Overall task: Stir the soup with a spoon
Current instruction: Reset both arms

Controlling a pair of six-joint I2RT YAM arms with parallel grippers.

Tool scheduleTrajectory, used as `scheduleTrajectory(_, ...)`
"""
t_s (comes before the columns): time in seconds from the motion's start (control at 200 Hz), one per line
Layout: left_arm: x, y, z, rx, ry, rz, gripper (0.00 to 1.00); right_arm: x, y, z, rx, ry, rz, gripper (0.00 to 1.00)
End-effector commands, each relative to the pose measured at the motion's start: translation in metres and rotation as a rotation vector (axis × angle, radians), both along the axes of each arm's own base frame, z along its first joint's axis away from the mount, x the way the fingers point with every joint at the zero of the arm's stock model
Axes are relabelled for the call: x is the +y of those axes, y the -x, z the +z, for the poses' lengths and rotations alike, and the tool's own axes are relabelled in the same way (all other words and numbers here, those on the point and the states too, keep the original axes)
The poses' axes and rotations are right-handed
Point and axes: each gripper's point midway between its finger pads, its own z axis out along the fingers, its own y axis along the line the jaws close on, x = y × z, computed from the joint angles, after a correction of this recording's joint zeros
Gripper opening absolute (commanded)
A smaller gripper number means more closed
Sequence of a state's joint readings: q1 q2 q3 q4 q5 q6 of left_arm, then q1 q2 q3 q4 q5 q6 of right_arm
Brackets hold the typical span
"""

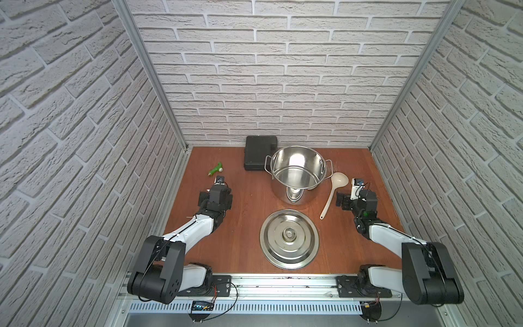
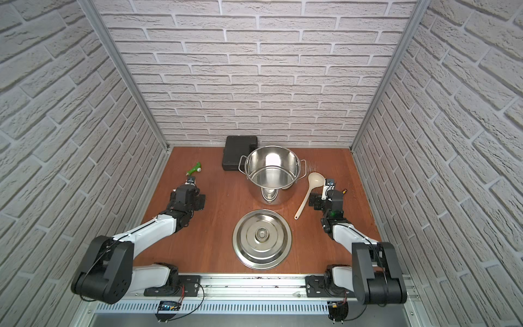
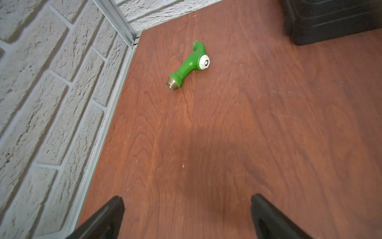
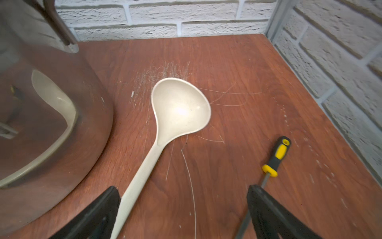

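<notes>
The soup is an empty shiny steel pot [image 1: 298, 172] with two loop handles, standing at the back of the table in both top views [image 2: 273, 170]. The spoon [image 1: 331, 198], a cream ladle, lies flat on the table just right of the pot, bowl up and toward the back. My right gripper [image 4: 184, 188] is open low over the spoon's handle [image 4: 142, 171], which runs between the jaws close to one finger [image 4: 107, 204]. My left gripper [image 3: 187, 197] is open over bare wood on the left side, holding nothing.
The pot's flat steel lid [image 1: 289, 239] lies in front of the pot. A black case [image 1: 259, 153] sits behind the pot. A green tool [image 3: 189, 65] lies ahead of the left gripper. A yellow-black screwdriver [image 4: 278, 157] lies beside the right gripper, near the right wall.
</notes>
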State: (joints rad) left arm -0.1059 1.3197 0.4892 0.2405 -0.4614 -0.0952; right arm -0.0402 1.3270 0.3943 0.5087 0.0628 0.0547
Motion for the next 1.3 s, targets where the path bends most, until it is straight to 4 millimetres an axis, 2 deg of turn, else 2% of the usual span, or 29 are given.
scheduleTrajectory(0.0,0.006,-0.026,0.020,-0.183,0.056,-0.010,0.98,0.014,-0.024,0.033,-0.194,0.057,0.084,1.00)
scheduleTrajectory(0.18,0.005,-0.044,0.022,-0.220,0.078,-0.118,0.98,0.028,-0.026,0.010,-0.188,0.093,0.143,1.00)
scheduleTrajectory(0.31,0.012,-0.051,0.009,-0.245,0.130,-0.131,0.98,0.017,-0.032,0.007,-0.160,0.080,0.083,1.00)
scheduleTrajectory(0.525,0.001,-0.045,0.000,-0.268,0.142,-0.191,0.98,0.013,-0.034,0.006,-0.156,0.076,0.053,1.00)
scheduleTrajectory(1.295,0.002,-0.046,0.000,-0.275,0.136,-0.189,0.98,0.012,-0.036,0.004,-0.136,0.071,0.056,0.99)
